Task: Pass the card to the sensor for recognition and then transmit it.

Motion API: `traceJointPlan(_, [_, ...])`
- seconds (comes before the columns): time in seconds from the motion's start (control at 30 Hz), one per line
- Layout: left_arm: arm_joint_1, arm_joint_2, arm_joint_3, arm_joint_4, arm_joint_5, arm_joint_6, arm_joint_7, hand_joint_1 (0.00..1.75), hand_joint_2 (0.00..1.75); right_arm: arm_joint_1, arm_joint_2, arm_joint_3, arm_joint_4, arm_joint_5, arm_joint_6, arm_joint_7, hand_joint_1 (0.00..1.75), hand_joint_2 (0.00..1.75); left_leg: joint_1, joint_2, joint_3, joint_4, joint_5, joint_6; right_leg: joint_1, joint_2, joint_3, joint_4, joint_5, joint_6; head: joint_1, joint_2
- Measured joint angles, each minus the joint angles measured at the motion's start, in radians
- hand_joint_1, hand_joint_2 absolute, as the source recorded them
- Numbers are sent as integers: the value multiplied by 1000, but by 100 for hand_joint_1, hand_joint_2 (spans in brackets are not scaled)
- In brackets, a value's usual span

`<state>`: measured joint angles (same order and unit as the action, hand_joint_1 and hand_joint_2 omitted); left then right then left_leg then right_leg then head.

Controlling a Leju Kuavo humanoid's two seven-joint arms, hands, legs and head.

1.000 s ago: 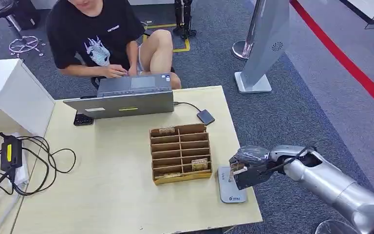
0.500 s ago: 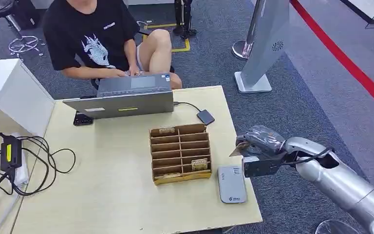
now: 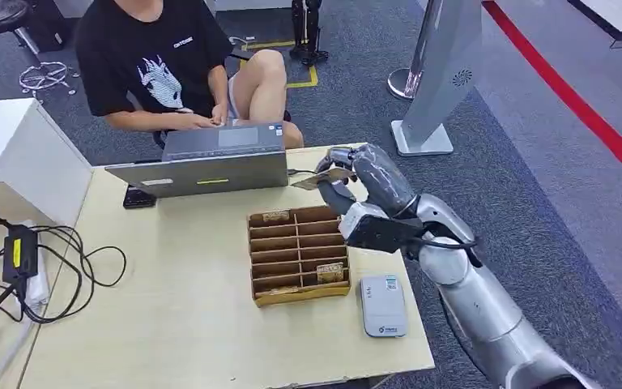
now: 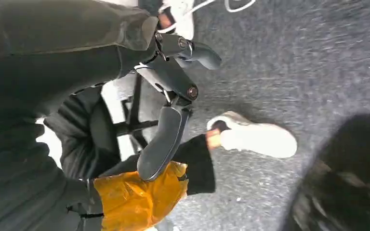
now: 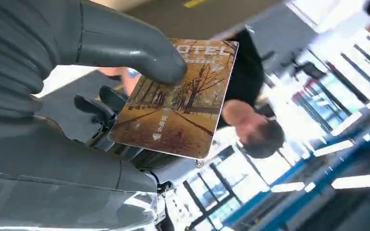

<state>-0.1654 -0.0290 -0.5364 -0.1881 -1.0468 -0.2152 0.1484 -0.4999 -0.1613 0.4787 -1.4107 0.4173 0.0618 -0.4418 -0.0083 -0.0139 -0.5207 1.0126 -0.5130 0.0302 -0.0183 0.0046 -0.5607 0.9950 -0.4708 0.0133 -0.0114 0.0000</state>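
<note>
Card (image 5: pixel 176 108) showed an autumn tree avenue, "HOTEL" printed at one edge. Right hand (image 3: pixel 355 182) pinched it between thumb and fingers, above the bench's (image 3: pixel 186 324) far side.

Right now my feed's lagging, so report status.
Right hand holds card above organizer, toward person. Left hand holds nothing. Sensor uncovered.
</note>
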Motion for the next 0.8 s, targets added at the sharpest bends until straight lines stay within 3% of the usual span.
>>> traceJointPlan(0.1, [-1,-1,-8,0,-13,-3,-1,0,175,-8,41,-4,1,0,9,16,175,175,0,0,-1,0,0,0,0,0,0,0,0,0,1,0])
traceJointPlan(0.17, [-6,-1,-19,0,-35,-20,-4,0,175,-56,83,-2,33,30,14,86,175,175,-1,2,-2,0,0,0,-1,2,-2,1,1,0,2,0])
traceJointPlan(0.27, [-30,-10,-39,0,-69,-56,-13,0,175,-195,194,3,169,-14,71,185,175,175,-1,9,-1,0,0,-1,-1,7,-4,1,3,-4,0,0])
traceJointPlan(0.4, [-51,-24,-57,0,-78,-69,-15,0,175,-322,292,8,321,-42,80,191,175,175,0,3,-1,0,2,-2,0,3,-3,1,3,-4,0,0])
traceJointPlan(0.8, [-51,-27,-68,0,-83,-69,-16,0,175,-372,346,8,428,-48,77,180,175,175,0,3,-3,0,1,-2,0,3,-3,0,3,-4,1,0])
